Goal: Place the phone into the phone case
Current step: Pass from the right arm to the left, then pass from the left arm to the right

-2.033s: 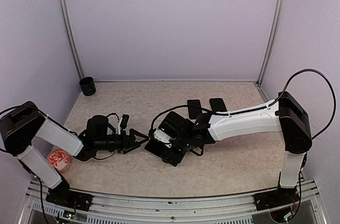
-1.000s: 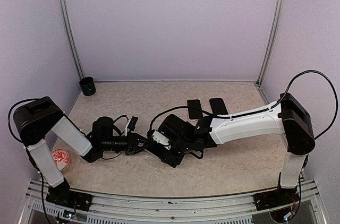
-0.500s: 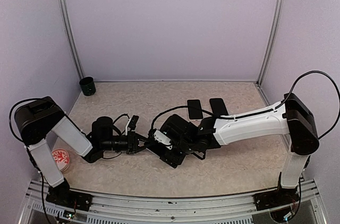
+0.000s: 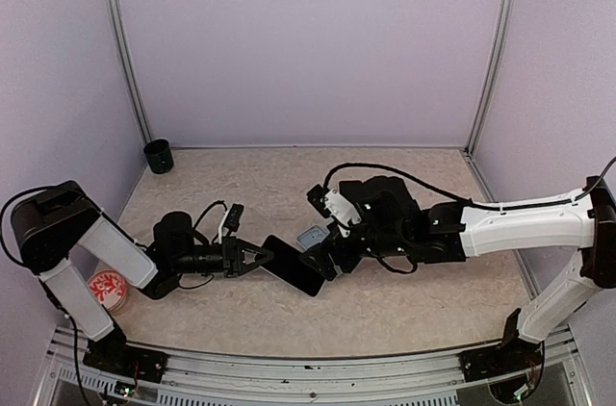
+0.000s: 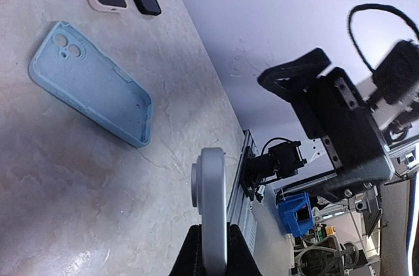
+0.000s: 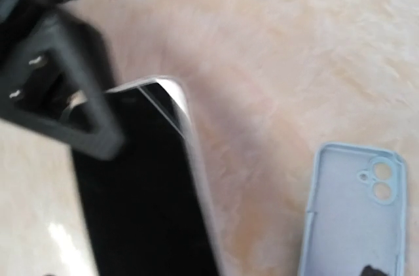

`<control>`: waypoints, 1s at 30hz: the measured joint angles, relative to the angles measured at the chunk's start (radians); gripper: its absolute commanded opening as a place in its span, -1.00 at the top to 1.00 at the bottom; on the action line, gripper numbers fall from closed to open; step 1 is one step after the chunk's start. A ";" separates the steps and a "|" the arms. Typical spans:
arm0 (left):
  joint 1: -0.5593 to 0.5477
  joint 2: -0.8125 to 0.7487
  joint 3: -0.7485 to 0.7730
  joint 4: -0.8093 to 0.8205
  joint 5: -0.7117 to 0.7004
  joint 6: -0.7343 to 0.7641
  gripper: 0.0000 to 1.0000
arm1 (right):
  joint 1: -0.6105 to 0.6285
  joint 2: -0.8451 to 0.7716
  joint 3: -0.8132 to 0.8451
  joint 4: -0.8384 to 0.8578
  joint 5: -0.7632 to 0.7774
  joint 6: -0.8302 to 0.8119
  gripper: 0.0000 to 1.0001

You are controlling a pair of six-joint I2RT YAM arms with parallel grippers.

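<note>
- While the left gripper (image 4: 258, 257) is pinching the near end of the slim black glass-fronted phone (image 4: 294, 265), its jaws are clamping tight on that edge.
- At the phone's 3 o'clock, the right gripper (image 4: 330, 254) is hovering with its jaws spread wide, gripping nothing.
- At the phone's 1 o'clock, the light-blue soft phone case (image 4: 310, 236) is lying flat on the beige marbled table (image 4: 414, 310), hollow side up and empty.
- Nothing is seated yet, I'd judge; lining the phone up over the case and pressing it in are both waiting.
</note>
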 measured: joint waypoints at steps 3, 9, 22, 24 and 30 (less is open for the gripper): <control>0.000 -0.046 -0.005 0.008 0.000 0.000 1.00 | -0.072 -0.066 -0.114 0.127 -0.085 0.082 -0.93; 0.000 -0.138 -0.005 0.007 -0.005 0.011 1.00 | -0.167 -0.136 -0.305 0.358 -0.251 0.240 -0.89; 0.000 -0.183 0.003 0.017 -0.015 0.016 1.00 | -0.187 -0.075 -0.372 0.744 -0.494 0.453 -0.77; 0.000 -0.187 0.005 0.027 -0.019 0.015 1.00 | -0.187 -0.052 -0.372 0.772 -0.508 0.475 -0.76; 0.000 -0.205 0.005 0.064 -0.023 0.012 1.00 | -0.193 -0.033 -0.372 0.811 -0.522 0.509 -0.74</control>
